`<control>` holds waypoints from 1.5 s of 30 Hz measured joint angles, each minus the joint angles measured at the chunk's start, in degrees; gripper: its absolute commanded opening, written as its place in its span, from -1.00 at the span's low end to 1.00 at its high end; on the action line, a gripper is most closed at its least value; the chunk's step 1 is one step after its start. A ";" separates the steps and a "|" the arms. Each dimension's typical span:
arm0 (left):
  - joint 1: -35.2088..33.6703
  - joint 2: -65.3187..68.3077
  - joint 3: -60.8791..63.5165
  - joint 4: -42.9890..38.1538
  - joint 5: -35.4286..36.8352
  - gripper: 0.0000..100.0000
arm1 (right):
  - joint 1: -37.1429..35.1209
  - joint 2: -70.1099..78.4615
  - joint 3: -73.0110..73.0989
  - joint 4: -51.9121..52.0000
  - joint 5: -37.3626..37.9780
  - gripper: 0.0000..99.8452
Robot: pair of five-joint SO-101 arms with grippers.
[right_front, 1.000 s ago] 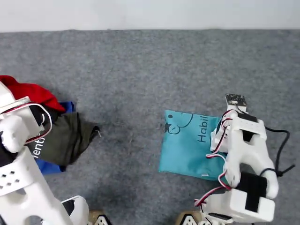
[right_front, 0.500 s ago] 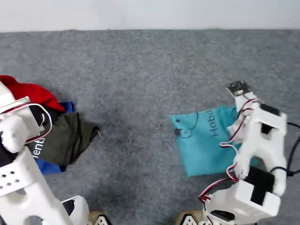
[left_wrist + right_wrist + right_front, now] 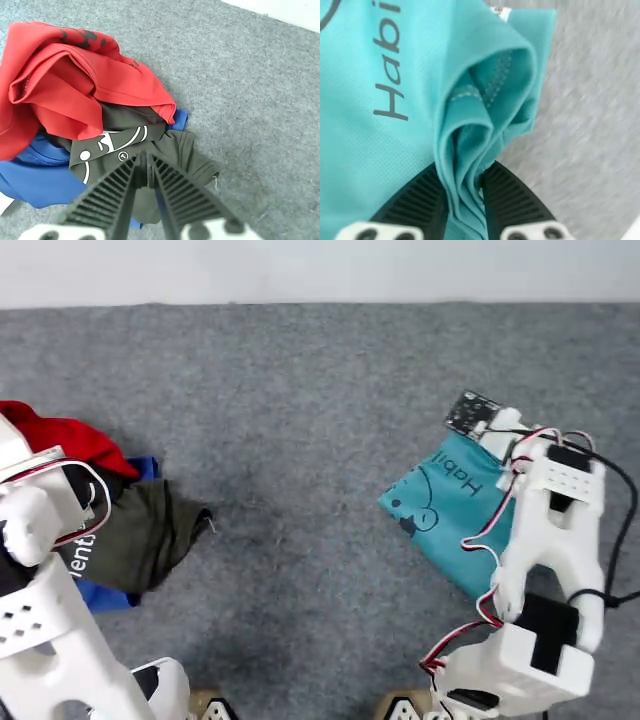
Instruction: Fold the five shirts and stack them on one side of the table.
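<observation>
Teal shirt (image 3: 445, 510): sitting on the right side of the surface, folded into a flat panel, partly under the right arm (image 3: 545, 540)
Surface (image 3: 280, 390): grey, felt-like, with a fuzzy nap – it runs back to a white wall (image 3: 320, 270) along the far edge
Pile on the left: red shirt (image 3: 70, 435) on top, dark olive shirt (image 3: 140, 535) beneath it, blue shirt (image 3: 100, 595) at the bottom, all loose and crumpled by the left arm (image 3: 40, 570)
Fabrics: the teal one is a fine mesh knit with dark lettering and a line drawing; in the left wrist view the red one (image 3: 75, 85) lies in soft rolled folds, the olive one (image 3: 165, 145) has a white print, and the blue (image 3: 40, 180) peeks out below
Right gripper (image 3: 462, 172): the fingers are clamped on a bunched fold at the teal shirt's (image 3: 395, 100) edge, cloth squeezed between the ridged black pads (image 3: 427, 200)
Left gripper (image 3: 146, 165): fingers pressed together at the tips, right over the olive shirt – I can't tell whether they touch the cloth
Heading: the teal panel lies on a diagonal, one corner aimed at the middle of the surface
Long axis: the longer edge in sight slants from that corner back toward the near right; the arm hides the rest
</observation>
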 measured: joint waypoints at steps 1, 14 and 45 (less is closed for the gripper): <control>0.00 0.00 0.00 0.00 0.00 -0.97 | -0.70 0.79 0.00 -0.70 0.70 -0.93; 0.00 -4.13 0.00 0.62 0.00 -0.97 | -1.76 2.73 -3.52 -4.57 -21.63 -0.58; 0.00 -6.33 0.00 0.70 -4.92 -0.97 | -10.20 22.77 -28.66 17.93 -53.36 -0.98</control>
